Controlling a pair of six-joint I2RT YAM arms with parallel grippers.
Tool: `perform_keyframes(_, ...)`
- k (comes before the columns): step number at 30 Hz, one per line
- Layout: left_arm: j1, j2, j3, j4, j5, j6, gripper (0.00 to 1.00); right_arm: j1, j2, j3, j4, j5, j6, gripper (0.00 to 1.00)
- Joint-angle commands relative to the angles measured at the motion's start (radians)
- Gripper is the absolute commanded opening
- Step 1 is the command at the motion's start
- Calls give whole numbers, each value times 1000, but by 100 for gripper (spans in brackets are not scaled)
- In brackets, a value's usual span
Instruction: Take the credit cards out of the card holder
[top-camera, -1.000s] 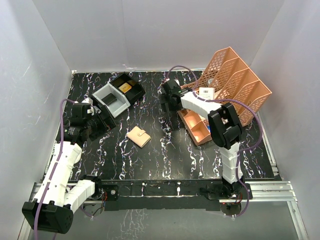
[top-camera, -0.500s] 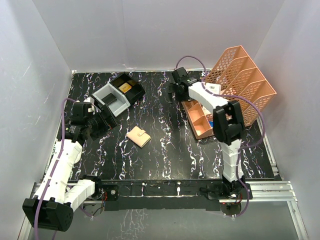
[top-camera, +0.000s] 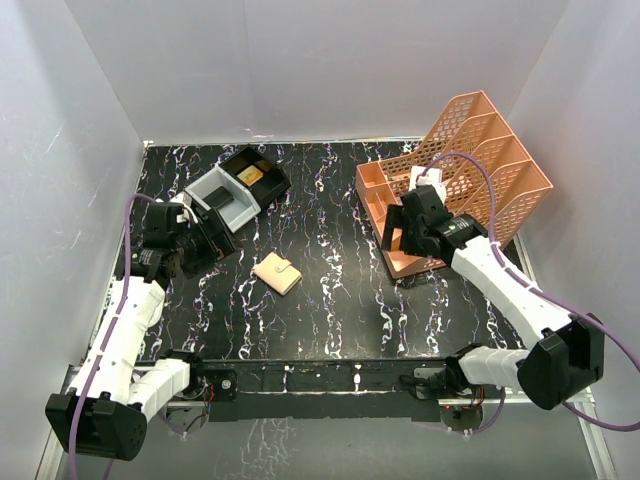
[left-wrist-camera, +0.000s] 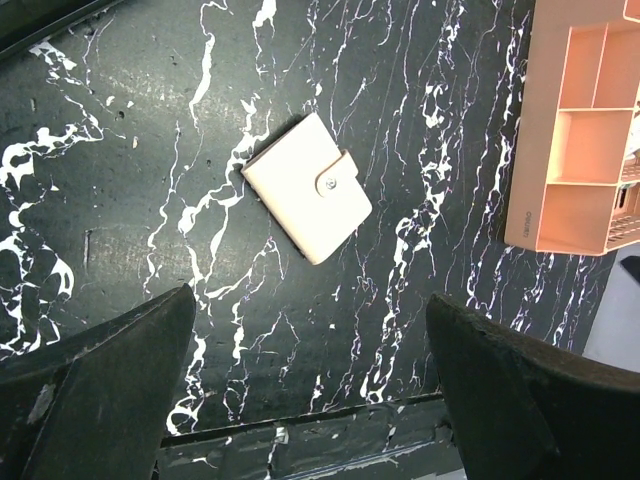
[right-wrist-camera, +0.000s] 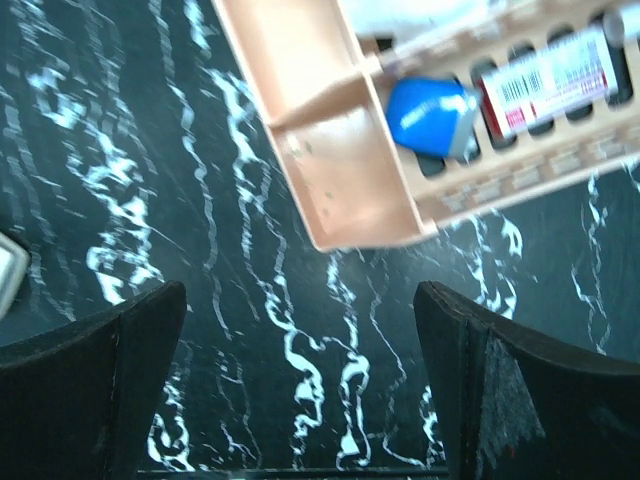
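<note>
The card holder (top-camera: 278, 273) lies flat on the black marbled table (top-camera: 330, 310), left of centre. It is folded shut with its snap tab (left-wrist-camera: 335, 180) fastened, so no credit cards show inside it. It sits skewed to the table edges.

The left gripper (top-camera: 203, 243) hangs above and to the left of the card holder. Its jaws are spread wide and hold nothing. The right gripper (top-camera: 400, 236) is also spread wide and empty. It hovers over the near end of the orange desk organiser (top-camera: 372, 195), well apart from the card holder.

Hazards:
- The card holder is thin and flat. A pinch from above can slide it across the smooth table instead of lifting it.
- The snap must release first. A pull on the tab with one gripper alone can drag the whole card holder.
- The right arm starts close to the organiser and the orange file rack (top-camera: 490, 150). A low sweep to the left can clip the organiser's near corner.

Clearances:
- Bare table surrounds the card holder on all sides.
- The black-and-grey tray (top-camera: 212, 181) stands near the left gripper, towards the back.
- White enclosure walls bound the left, right and back.
</note>
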Motion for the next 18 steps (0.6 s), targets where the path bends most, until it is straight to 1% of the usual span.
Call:
perform_keyframes(1,8,2,37,14,49,16,99,-27,-33,-83,-10,52,84,98)
perform_keyframes(4,9,4,42,5,55,20,99,-48,-2,-98,18,30,87,98)
perform_keyframes(9,8,-14,48,-15,39,25,99,-75,95,-98,83,2,98,98)
perform_keyframes(11,8,-19,49,-21,34,27,99,-86,130,-83,119,27,99,98)
perform_keyframes(14,8,-19,53,-25,37,29,99,-130,174,-52,166,75,91,98)
perform_keyframes(18,8,-7,67,-26,48,30,99,-210,255,-17,229,68,74,98)
